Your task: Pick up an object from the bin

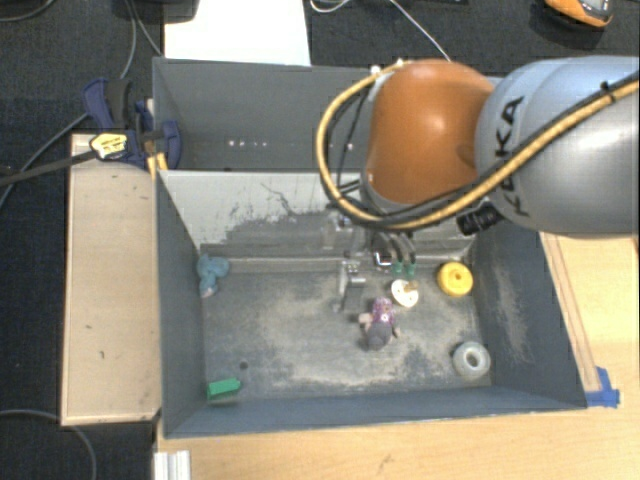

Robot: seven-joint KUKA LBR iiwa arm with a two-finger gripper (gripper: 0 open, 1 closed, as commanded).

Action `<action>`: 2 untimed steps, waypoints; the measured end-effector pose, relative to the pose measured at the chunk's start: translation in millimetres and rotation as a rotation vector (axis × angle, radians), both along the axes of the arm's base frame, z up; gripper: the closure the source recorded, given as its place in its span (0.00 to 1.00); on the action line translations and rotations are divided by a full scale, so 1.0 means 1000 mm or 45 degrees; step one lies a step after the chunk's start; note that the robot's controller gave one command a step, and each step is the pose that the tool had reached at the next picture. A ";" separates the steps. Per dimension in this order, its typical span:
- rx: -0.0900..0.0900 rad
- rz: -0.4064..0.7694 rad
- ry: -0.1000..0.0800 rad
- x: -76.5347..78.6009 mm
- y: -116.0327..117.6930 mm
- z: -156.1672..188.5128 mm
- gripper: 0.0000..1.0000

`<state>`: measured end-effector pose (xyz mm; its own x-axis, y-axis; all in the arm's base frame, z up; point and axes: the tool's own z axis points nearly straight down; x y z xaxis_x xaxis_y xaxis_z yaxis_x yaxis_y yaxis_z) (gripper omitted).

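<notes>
My gripper (352, 290) hangs low in the middle of the bin, under the orange wrist cover. Just right of it and slightly nearer the front lies a small purple and grey thing (378, 324). A small white rounded piece (404, 293) sits close by on the right, below a bit of green. Nothing shows as held.
A yellow round cap (456, 280) lies further right. A grey ring-shaped roll (470, 358) rests near the front right corner. A blue-grey lump (210, 273) sits by the left wall and a green block (223, 389) in the front left corner. The arm covers the bin's back right.
</notes>
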<state>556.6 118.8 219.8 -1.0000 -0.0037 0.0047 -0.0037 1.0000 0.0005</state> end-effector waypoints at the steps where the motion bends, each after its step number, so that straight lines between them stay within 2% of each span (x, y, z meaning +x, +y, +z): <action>1: 0.001 -0.006 -0.010 0.002 -0.001 0.004 0.00; 2: 0.001 0.215 -0.009 0.004 -0.082 -0.113 0.00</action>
<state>561.0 36.3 106.8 -0.9852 -0.1714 -0.0026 -0.1714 0.9852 0.0005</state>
